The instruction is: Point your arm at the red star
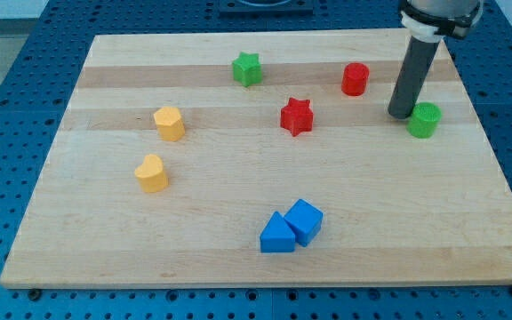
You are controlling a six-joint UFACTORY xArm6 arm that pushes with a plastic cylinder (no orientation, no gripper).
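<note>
At the view's upper right, the dark rod descends from an arm housing that is cut off by the top edge, so only its lower section can be inspected. My tip [402, 114] rests on the tabletop [238, 240] just left of the green cylinder [424, 120]; whether the two touch cannot be determined. This arm carries no end effector that opens or closes, only the straight rod, and it grips nothing. The red star [297, 116] lies near the board's centre, slightly toward the view's top, well apart from my tip and to its left. The red cylinder [355, 79] stands between them but higher in the view, near the rod's left side and apart from it. The green star [247, 68] sits toward the top, left of centre. Two yellow blocks occupy the view's left: the upper yellow block [169, 124] looks roughly hexagonal, and the lower yellow block [151, 173] appears heart-shaped, though neither outline is certain. Toward the bottom centre, the blue triangle [276, 235] and the blue cube [305, 220] touch each other.
</note>
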